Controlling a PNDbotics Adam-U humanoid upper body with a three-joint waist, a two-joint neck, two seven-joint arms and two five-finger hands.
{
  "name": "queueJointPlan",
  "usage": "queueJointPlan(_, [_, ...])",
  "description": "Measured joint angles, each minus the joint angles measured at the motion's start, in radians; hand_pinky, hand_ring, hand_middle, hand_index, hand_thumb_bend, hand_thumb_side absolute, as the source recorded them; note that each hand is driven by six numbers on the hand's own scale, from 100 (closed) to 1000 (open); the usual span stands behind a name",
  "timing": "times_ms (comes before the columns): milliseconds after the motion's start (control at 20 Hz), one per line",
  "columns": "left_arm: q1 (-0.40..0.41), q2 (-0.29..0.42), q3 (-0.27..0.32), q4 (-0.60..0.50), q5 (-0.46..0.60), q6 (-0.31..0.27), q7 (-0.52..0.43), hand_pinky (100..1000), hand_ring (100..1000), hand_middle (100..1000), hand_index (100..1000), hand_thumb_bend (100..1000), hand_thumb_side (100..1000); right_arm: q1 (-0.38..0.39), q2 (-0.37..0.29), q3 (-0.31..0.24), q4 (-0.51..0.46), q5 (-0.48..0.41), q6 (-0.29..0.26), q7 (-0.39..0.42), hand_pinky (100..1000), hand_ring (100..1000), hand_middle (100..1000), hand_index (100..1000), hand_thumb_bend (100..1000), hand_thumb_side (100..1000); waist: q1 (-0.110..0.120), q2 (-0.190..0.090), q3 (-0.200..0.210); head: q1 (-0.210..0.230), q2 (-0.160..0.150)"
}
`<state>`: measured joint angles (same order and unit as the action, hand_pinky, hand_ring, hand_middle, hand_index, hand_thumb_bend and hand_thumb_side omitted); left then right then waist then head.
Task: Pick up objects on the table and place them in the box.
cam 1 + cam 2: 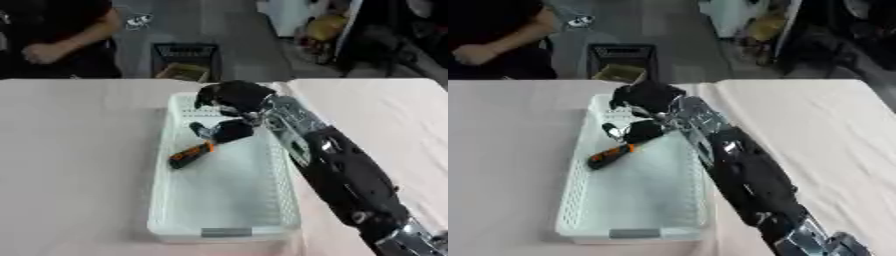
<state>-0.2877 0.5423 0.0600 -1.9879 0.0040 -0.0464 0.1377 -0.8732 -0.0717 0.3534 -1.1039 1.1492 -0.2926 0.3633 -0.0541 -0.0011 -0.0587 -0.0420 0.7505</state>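
The robot's right hand (229, 97), black with silver joints, hangs over the far end of the long white perforated plastic basket (162, 200), its arm running in from the lower right corner and crossing the basket's right wall. Its fingers are curled downward, and the thumb (232, 131) points left, roughly level over the basket; whether anything is pinched between them cannot be told, since the dark parts of the hand and the tool beneath blur together. Nearest the camera, the basket's front wall carries a small grey label (226, 232), and the front half of its floor is bare. Further in, an orange-and-black handled tool (192, 154), shaped like a screwdriver or small utility knife, lies inside the basket, slanting from lower left toward upper right, its upper end reaching just under the thumb. The basket rests lengthwise on a pale pink tablecloth (70, 165) that covers the whole table. Beyond the table's far edge, a dark crate (185, 54) sits on the grey floor. The left hand shows only at the upper left edge of the left eye view.
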Motion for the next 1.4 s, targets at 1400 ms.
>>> queueJointPlan(1400, [0.031,0.000,0.008,0.000,-0.010,0.007,0.007,668,683,708,821,221,1000,0.312,-0.415,-0.330,-0.589,-0.493,0.309,-0.305,421,558,556,844,151,894,-0.001,0.006,-0.031,0.020,-0.016])
